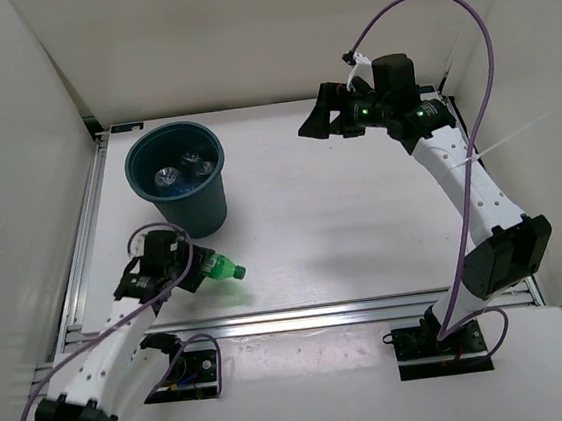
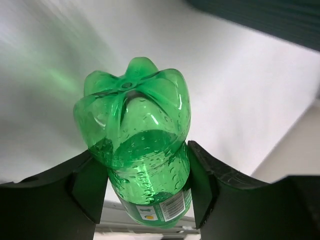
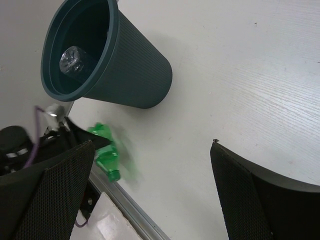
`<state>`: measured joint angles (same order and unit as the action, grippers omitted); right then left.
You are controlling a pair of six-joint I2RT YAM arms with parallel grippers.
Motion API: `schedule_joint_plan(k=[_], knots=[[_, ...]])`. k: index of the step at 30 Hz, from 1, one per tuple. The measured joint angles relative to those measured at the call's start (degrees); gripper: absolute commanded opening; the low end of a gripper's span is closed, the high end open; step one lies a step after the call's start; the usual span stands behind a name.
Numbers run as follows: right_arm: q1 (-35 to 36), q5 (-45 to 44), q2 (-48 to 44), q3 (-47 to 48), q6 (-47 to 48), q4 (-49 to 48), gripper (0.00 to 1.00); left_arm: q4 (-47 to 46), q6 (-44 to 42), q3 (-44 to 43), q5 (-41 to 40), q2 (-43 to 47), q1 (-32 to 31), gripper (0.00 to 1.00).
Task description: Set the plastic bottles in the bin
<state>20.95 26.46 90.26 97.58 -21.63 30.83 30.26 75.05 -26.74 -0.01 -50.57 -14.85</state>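
Bottles of clear plastic [image 1: 178, 171] lie inside the bin [image 1: 200, 207]; you see their ends through its mouth, though the count is hard to tell. On the top view the bin stands upright at about 10 o'clock on the table [image 1: 363, 222].

Your left gripper [image 1: 188, 265] sits at about 8 o'clock, just beside the bin's base on its 6 o'clock side. Its fingers [image 2: 200, 180] are closed narrowly on the green bottle [image 1: 222, 270], one pad against each side of the body, just above the label. In the left wrist view the bottle's petal-shaped base points toward the camera, and droplets cling to the inside of the plastic. The bottle hangs clear of the table.

Your right gripper [image 1: 314, 125] is raised at about 1 o'clock, well apart from the bin and the bottle. Its jaws stand wide with nothing between them, and its camera looks across the table at the bin and the green bottle.
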Motion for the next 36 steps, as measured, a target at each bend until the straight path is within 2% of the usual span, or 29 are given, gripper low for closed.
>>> schedule_joint_plan(k=[2, 4, 8, 12, 16, 18, 19, 21, 24, 27, 28, 32, 36], knots=[[0.0, -0.2, 0.0, 0.0, 0.1, 0.0, 1.0, 7.0, -0.2, -4.1, -2.3, 5.8, 0.0, 0.35], [0.0, -0.2, 0.0, 0.0, 0.0, 0.0, 1.0, 13.7, -1.3, -12.7, -5.6, 7.6, 0.1, 0.35], [0.0, -0.1, 0.1, 0.0, 0.0, 0.0, 1.0, 22.1, -6.4, -36.2, -14.9, 3.5, 0.1, 0.34], [0.0, 0.4, 0.9, 0.4, -0.2, 0.2, 1.0, 20.5, -16.1, -55.7, -24.6, -5.6, 0.1, 0.36], [-0.1, 1.2, 2.6, 1.4, -0.6, 0.3, 1.0, 17.4, -28.1, -71.8, -32.8, -19.8, 0.2, 0.44], [-0.1, 1.5, 2.9, 1.5, -0.7, 0.3, 1.0, 15.6, -33.0, -78.1, -35.4, -27.5, 0.3, 0.51], [-0.1, 1.6, 3.0, 1.5, -0.7, 0.3, 1.0, 15.0, -34.9, -80.2, -36.3, -31.3, 0.4, 0.61], [-0.2, 1.8, 3.0, 1.6, -0.7, 0.3, 1.0, 13.9, -38.3, -82.6, -37.9, -37.9, 0.5, 0.83], [-0.2, 1.7, 2.9, 1.5, -0.5, 0.3, 1.0, 14.2, -41.1, -82.6, -39.2, -45.2, 0.5, 0.87], [-0.2, 0.7, 1.8, 0.6, 0.0, 0.5, 1.0, 14.8, -41.9, -80.5, -39.8, -47.7, 0.5, 0.95], [-0.2, 0.2, 1.1, 0.1, 0.4, 0.5, 1.0, 15.2, -42.1, -79.4, -40.3, -47.3, 0.5, 1.0], [-0.2, -2.5, -1.5, -1.0, 1.2, 1.4, 1.0, 15.1, -42.3, -73.5, -43.3, -40.2, 0.0, 1.0], [-1.2, -3.4, -3.3, -1.1, 1.3, 2.0, 1.0, 14.1, -42.1, -63.1, -45.5, -24.5, -0.2, 1.0]])
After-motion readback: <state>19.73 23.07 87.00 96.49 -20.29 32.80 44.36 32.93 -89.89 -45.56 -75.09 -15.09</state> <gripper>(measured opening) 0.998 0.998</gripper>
